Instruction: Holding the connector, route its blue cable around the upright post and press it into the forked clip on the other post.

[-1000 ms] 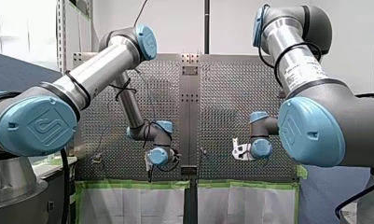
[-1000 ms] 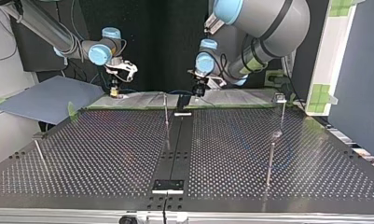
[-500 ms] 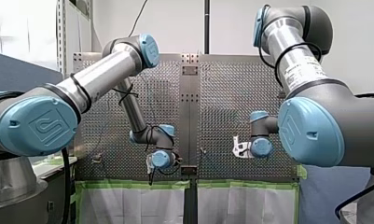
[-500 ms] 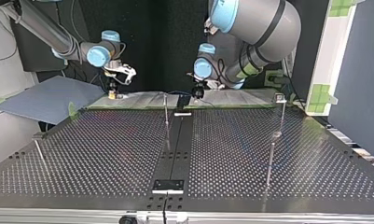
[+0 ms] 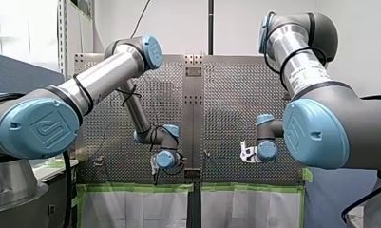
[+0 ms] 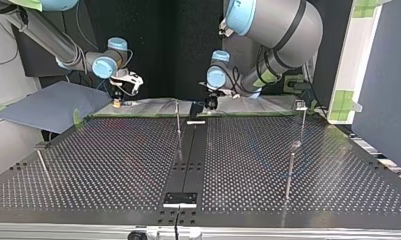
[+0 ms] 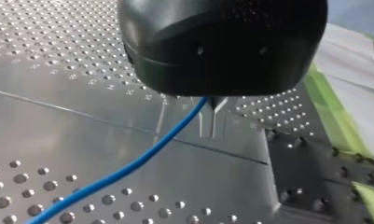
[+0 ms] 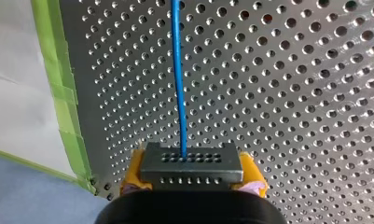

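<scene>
Your right gripper's (image 8: 190, 173) fingers (image 8: 132, 173), yellow-padded, clamp the grey connector (image 8: 191, 161), upper left in the top view. Its blue cable (image 8: 177, 79) runs straight ahead over the perforated desk (image 8: 292, 93). The cable reaches your left gripper (image 7: 216, 105), whose grip you cannot tell.

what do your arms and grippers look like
My left arm and my right arm: silver tubes, grey joints, light-blue logo caps, black cables strapped on. My left gripper has a rounded black body; my right gripper has yellow pads.
</scene>
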